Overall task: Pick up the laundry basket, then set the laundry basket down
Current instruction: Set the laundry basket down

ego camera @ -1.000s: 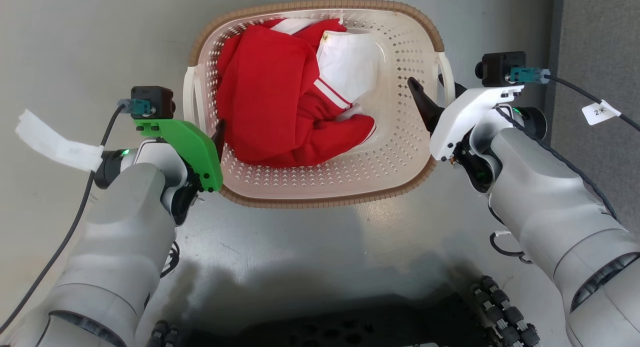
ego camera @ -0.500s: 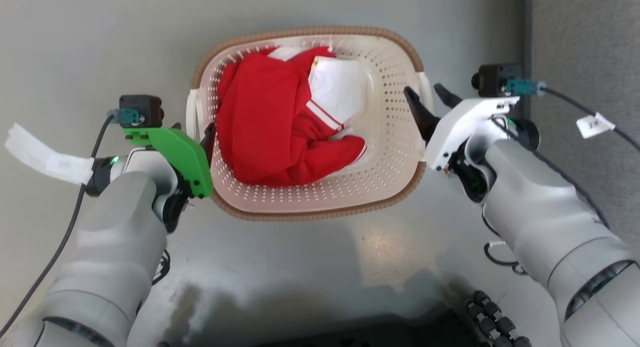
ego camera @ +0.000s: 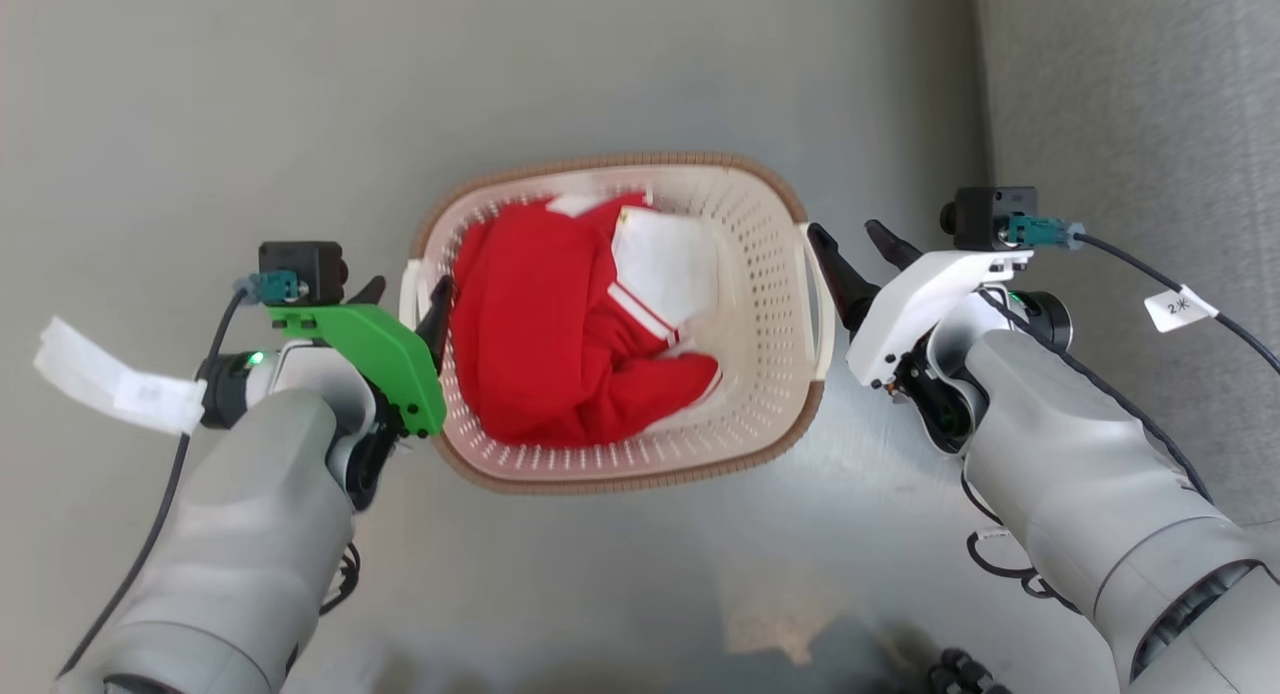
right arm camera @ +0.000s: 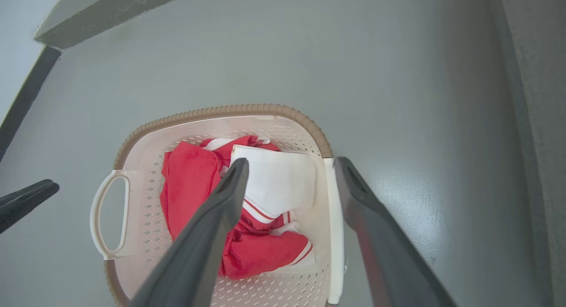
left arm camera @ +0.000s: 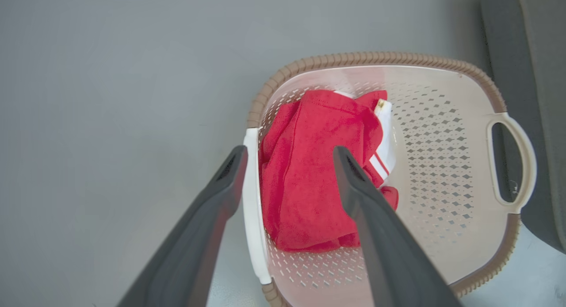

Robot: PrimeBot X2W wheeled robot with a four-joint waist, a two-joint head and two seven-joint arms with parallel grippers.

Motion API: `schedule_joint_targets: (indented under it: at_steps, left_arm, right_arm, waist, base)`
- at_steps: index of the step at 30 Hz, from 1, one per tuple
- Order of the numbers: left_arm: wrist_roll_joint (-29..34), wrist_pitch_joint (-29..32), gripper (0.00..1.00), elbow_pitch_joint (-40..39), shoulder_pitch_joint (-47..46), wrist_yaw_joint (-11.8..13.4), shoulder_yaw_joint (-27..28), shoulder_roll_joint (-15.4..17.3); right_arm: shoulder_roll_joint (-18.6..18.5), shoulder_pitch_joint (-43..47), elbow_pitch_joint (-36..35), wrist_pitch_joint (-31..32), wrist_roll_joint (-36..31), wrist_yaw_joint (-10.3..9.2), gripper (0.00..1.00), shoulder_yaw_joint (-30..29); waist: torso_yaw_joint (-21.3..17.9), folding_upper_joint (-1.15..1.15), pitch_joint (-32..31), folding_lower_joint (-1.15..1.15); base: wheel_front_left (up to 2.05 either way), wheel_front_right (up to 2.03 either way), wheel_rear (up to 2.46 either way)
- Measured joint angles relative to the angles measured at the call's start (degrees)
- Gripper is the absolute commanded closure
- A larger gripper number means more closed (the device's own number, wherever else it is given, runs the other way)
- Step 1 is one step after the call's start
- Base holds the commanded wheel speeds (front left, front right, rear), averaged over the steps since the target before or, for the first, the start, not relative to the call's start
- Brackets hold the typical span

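Two open claws bracket a cream laundry basket (ego camera: 770, 324) that appears to sit on the floor in front of the robot. The left gripper (ego camera: 407, 294) has its fingers spread either side of the near white handle (left arm camera: 252, 201), and the right gripper (ego camera: 845, 236) is spread the same way about the opposite handle (right arm camera: 336, 236), neither one clenched on anything. The pose would suit the instant before a grasp or the one just after a release. Either way the hazards look alike: the fingers are above the basket, the left inner one just beside a heaped red garment (ego camera: 540, 354), so it could nip or snag the cloth. The handles are thin and smooth and could slip along the long fingers. The load sits toward the robot's left, beside a white cloth (ego camera: 665, 274), so uneven arms could tip the basket. The floor (ego camera: 250, 104) is smooth, glossy grey, with a darker matt strip (ego camera: 1130, 124) running along the robot's right
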Motion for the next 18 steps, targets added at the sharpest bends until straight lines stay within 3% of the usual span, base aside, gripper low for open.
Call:
schedule_joint_targets:
  at_steps: [10,18]
  left_arm:
    - [-1.4,-3.7,0.0,-2.3,4.2,0.0,-1.1,0.5]
    - [-2.3,-5.5,0.0,-5.1,7.2,0.0,-0.4,2.5]
  right_arm:
    - [-1.3,2.0,-2.9,-0.6,-0.5,0.0,0.0,-0.1]
    - [-5.1,3.0,-8.4,-0.6,-3.0,0.0,0.0,-6.4]
  waist:
    - [0.2,0.0,-7.3,-0.01]
    - [0.5,0.0,-13.8,-0.01]
  base:
    - [0.0,0.0,0.0]
    - [0.0,0.0,0.0]
